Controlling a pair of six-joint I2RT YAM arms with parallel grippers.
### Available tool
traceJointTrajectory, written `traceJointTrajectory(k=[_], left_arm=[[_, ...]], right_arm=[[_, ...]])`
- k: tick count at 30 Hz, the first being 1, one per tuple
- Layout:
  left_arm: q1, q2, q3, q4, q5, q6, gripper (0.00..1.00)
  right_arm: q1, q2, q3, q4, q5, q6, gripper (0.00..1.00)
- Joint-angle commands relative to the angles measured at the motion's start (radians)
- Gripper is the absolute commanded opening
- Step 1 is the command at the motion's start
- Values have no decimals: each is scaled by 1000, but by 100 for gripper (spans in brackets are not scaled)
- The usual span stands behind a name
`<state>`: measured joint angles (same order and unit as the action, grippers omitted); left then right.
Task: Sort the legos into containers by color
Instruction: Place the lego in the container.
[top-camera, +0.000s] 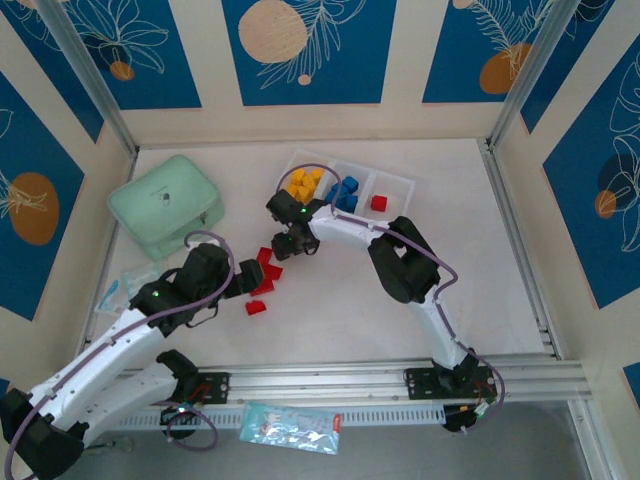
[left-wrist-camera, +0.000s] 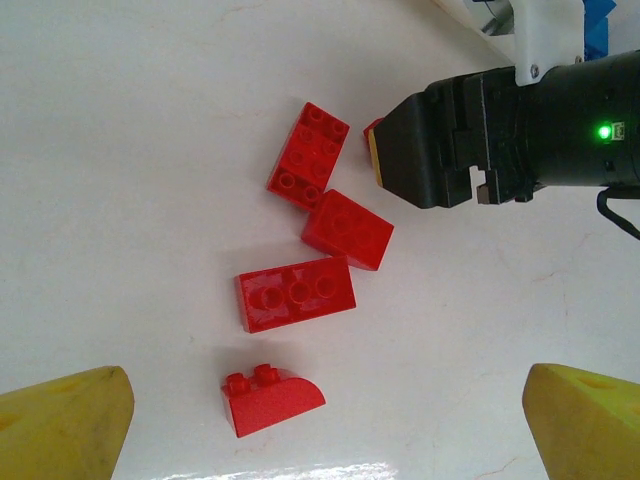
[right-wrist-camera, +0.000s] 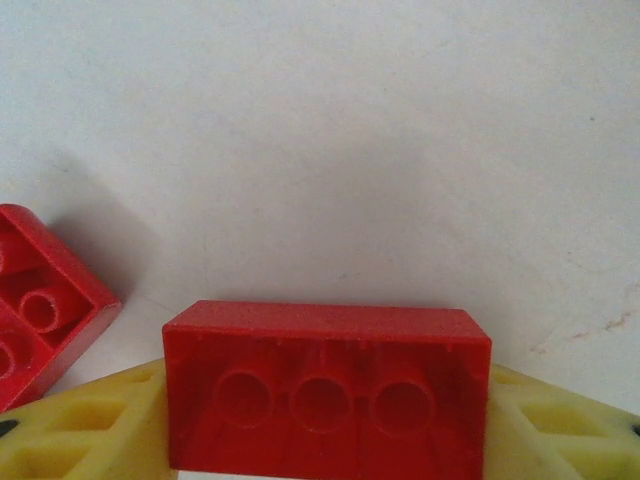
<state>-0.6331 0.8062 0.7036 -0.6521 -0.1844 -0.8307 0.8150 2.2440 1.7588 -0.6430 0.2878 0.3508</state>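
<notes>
The left hand (left-wrist-camera: 328, 405) gapes wide open over four loose red legos (left-wrist-camera: 296, 295) on the white surface (left-wrist-camera: 120, 200). Just beyond, the right hand (top-camera: 290, 242) clamps a red brick (right-wrist-camera: 327, 385) by its ends. Farther off, the containers (top-camera: 398, 180) hold yellow, blue and one red, with bare surface to their right.

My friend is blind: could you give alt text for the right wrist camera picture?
A red rectangular plastic toy brick is pinched between the right gripper's two yellow fingers, over a white table. Another red brick lies at the left edge.
</notes>
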Motion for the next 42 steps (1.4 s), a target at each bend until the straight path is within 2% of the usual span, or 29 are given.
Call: traceJointTrajectory(k=[1,14,20,26,34,42], left_arm=[[12,1,2,-15,3,-3,99],[12,33,31,28,53,35,99],[9,99,52,109,114,59,99],[-7,169,75,200,141,68,99],[-56,281,114,292,147,54,99],[-92,384,169,339,149,53,99]], right_arm=[[-7,-51,-1,-24,-11,-2,54],[-50,-339,-194,-17,9,49,54],[-134,-482,-302,-38,29,76,54],[-265,-573,-394,-31,47,68,54],[-450,-548,-374,-31,42,59,55],[-530,-389,-247,-21,83,41,55]])
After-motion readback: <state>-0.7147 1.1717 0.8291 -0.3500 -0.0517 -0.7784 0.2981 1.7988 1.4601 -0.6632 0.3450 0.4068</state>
